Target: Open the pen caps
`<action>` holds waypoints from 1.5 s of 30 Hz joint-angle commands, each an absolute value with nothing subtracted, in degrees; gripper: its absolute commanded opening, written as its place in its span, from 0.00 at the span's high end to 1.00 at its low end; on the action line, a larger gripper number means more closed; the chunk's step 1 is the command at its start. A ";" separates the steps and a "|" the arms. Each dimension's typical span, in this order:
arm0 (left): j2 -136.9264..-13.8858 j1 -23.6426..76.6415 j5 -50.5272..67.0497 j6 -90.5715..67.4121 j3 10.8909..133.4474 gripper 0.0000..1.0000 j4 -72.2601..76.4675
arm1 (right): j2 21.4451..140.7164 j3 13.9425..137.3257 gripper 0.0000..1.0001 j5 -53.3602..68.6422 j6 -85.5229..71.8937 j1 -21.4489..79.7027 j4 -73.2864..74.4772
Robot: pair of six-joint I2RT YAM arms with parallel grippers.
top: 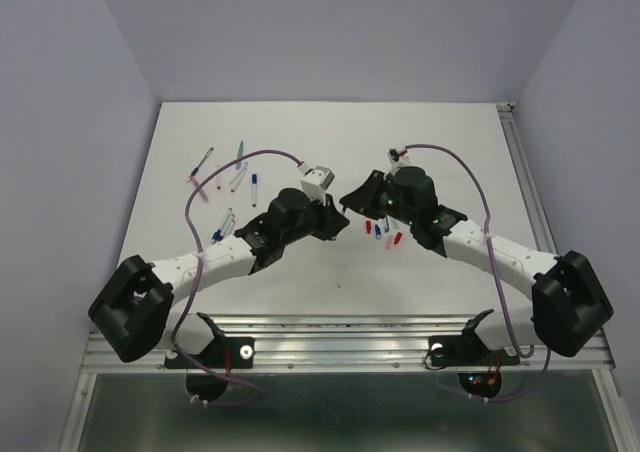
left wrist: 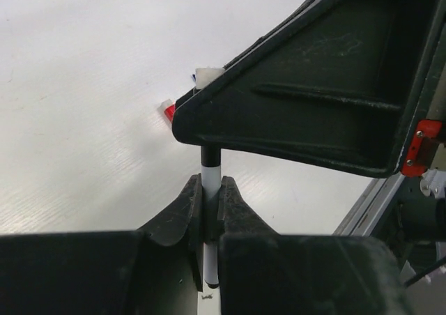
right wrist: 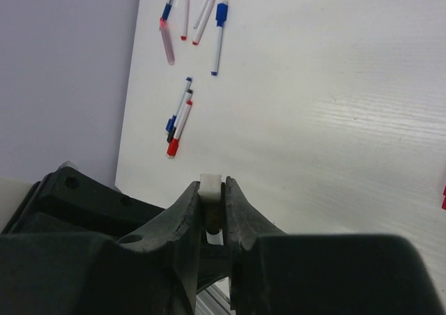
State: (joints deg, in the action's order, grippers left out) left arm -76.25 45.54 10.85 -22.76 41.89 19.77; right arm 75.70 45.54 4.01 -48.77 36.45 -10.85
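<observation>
Dark fingers [left wrist: 182, 214] of the left gripper [left wrist: 210, 184] fill the bottom of its wrist view. They are pinched tight on a thin white pen [left wrist: 210, 179] that stands up between them. Only a short stretch of barrel and a black band show before the pen passes behind the right gripper [right wrist: 210, 189], whose dark body blocks the upper right of that view. The right gripper is likewise closed, on a small white piece [right wrist: 210, 182] at its fingertips. Whether that piece is the pen's cap or its bare end I cannot tell, and any join between cap and barrel is hidden in every view. From overhead the two grippers meet tip to tip over the middle of the worktop [top: 330, 122] and cover most of the pen.

Loose pen caps [top: 378, 231] lie on the worktop just right of the held pen in the overhead view. They are red, blue and pink, close together, near the right arm. In the left wrist view one red cap shows beyond the held pen, partly cut off by the right gripper's body.

Other pens [right wrist: 180, 120] lie scattered well to the left of the held pen and farther back. Red, blue and dark ends show on them, too small overhead to make out more.
</observation>
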 commanded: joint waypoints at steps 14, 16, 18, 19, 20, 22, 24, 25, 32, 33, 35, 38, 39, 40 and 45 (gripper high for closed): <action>-62.76 58.27 1.44 -33.13 30.06 1.00 17.77 | 87.80 62.50 0.99 -2.48 -40.45 15.12 -10.98; -63.10 58.27 -2.52 -33.57 31.37 1.00 15.74 | 87.19 59.60 0.99 4.82 -40.43 15.20 -11.43; -64.33 57.48 -7.37 -33.93 33.83 1.00 11.79 | 85.79 53.28 0.99 8.79 -39.46 15.55 -11.95; -64.68 56.87 -8.25 -33.75 34.71 1.00 10.65 | 84.82 51.00 0.99 8.79 -39.20 16.08 -11.95; -65.21 55.30 -8.87 -33.58 35.50 1.00 8.89 | 83.25 46.71 0.99 8.53 -37.81 18.00 -11.26; -67.14 53.53 -8.53 -33.05 37.52 1.00 7.83 | 81.31 43.17 0.99 4.50 -36.66 21.34 -8.54; -69.24 50.64 -7.13 -32.87 39.36 1.00 6.69 | 78.94 40.18 0.99 -2.15 -35.86 27.31 -5.81; -70.04 49.67 -6.51 -32.87 39.90 1.00 6.33 | 78.23 39.47 0.99 -3.94 -36.12 29.16 -3.54; -72.16 45.27 -5.54 -32.52 41.84 1.00 3.96 | 75.41 35.07 0.95 -5.10 -34.37 33.75 -1.41; -72.07 44.74 -5.80 -32.69 42.01 1.00 3.52 | 76.02 34.98 0.95 -4.84 -34.28 34.01 -1.32; -71.81 43.77 -7.28 -32.78 42.27 1.00 2.82 | 77.95 34.89 0.93 -4.92 -33.93 34.89 -1.23; -70.84 43.07 -9.48 -32.96 42.63 1.00 1.32 | 80.15 35.15 0.93 -5.80 -34.02 35.77 -1.67; -70.40 42.72 -10.01 -32.96 42.71 1.00 0.80 | 80.50 35.16 0.92 -6.24 -34.27 36.03 -1.84; -70.05 42.54 -10.37 -32.87 42.71 1.00 0.62 | 80.86 35.24 0.92 -6.76 -34.45 36.21 -2.28; -68.82 42.36 -10.11 -32.96 42.80 1.00 0.09 | 82.70 36.21 0.80 -8.87 -34.98 36.39 -1.85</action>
